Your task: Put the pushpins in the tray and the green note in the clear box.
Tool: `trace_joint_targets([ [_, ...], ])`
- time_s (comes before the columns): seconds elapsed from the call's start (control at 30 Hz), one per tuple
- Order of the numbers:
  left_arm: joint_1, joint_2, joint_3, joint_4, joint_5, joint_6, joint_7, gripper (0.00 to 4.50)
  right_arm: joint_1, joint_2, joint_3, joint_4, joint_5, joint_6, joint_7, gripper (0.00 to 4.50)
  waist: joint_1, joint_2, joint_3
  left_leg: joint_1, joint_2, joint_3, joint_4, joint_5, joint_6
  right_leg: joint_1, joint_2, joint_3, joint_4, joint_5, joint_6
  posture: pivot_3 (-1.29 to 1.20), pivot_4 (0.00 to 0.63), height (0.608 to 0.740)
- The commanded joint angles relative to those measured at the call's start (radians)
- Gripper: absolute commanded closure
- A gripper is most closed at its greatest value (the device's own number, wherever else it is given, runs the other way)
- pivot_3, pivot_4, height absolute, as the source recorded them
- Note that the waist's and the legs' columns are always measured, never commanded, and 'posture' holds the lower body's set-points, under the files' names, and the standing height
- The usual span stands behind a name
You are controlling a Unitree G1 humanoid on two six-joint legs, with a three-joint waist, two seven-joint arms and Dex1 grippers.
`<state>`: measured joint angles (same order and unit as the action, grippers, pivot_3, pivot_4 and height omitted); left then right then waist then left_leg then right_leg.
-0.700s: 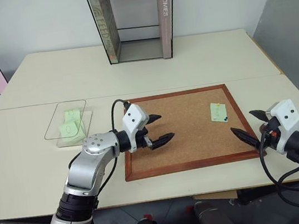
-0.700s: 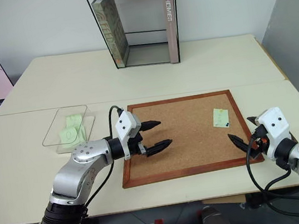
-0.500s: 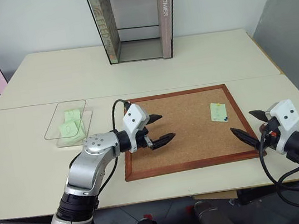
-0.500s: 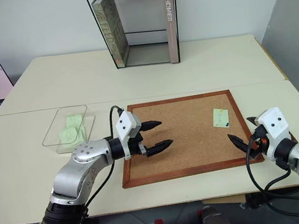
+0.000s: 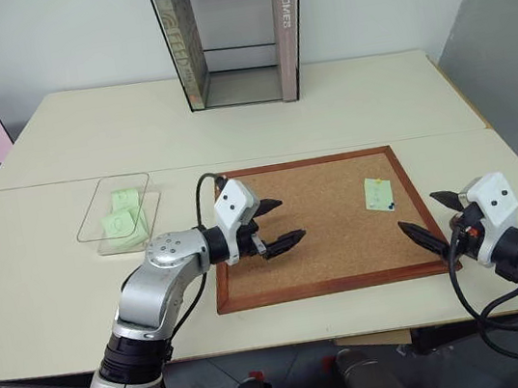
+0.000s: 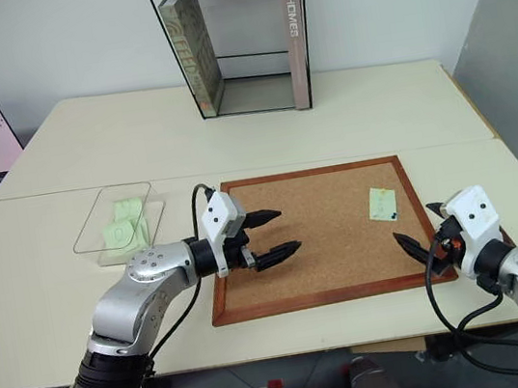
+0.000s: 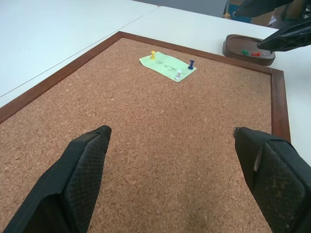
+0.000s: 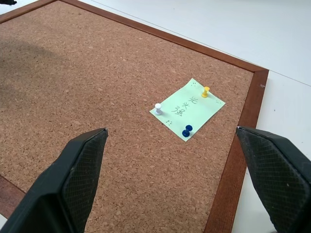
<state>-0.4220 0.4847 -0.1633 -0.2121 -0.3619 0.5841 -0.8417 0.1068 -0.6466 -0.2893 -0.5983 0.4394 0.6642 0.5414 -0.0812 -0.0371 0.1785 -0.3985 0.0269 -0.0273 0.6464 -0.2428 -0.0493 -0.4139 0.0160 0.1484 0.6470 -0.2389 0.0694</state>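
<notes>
From the head camera, we see the pale green note [image 5: 377, 194] pinned near the corkboard's [image 5: 325, 243] right edge, the clear box [image 5: 118, 213] well apart on the table [image 5: 48, 284]. Through the left wrist, our left gripper [image 7: 172, 160] fingers gape empty toward yellow, white and blue pushpins [image 7: 178, 74], the reddish-brown tray [image 7: 249, 49] beyond. Through the right wrist, our right gripper [image 8: 187, 165] fingers spread wide and empty before the handwritten slip.
</notes>
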Motion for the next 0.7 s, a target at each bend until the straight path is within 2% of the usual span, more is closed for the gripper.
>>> trace_joint_targets([
  [0.03, -0.013, -0.014, 0.007, -0.042, -0.023, -0.003, 0.001, 0.19, 0.0, -0.003, -0.009, -0.052, 0.015, -0.004, -0.002, 0.01, 0.0, 0.0, 0.0, 0.0, 0.0, 0.0, 0.0, 0.0, 0.0, 0.0, 0.0, 0.0, 0.0, 0.0, 0.0, 0.0, 0.15, 0.74],
  [0.47, -0.035, -0.044, -0.034, -0.015, 0.008, -0.039, -0.001, 0.19, 0.01, 0.004, -0.012, -0.091, 0.039, 0.007, -0.01, 0.01, 0.0, 0.0, 0.0, 0.0, 0.0, 0.0, 0.0, 0.0, 0.0, 0.0, 0.0, 0.0, 0.0, 0.0, 0.0, 0.0, 0.15, 0.74],
  [0.7, -0.081, -0.103, -0.122, 0.053, 0.076, -0.103, -0.003, 1.35, -0.027, -0.003, 0.048, -0.117, 0.044, 0.021, -0.007, 0.0, 0.0, 0.0, 0.0, 0.001, 0.0, 0.0, 0.0, 0.0, 0.0, 0.001, 0.0, 0.0, 0.0, 0.0, 0.0, 0.0, 0.15, 0.74],
])
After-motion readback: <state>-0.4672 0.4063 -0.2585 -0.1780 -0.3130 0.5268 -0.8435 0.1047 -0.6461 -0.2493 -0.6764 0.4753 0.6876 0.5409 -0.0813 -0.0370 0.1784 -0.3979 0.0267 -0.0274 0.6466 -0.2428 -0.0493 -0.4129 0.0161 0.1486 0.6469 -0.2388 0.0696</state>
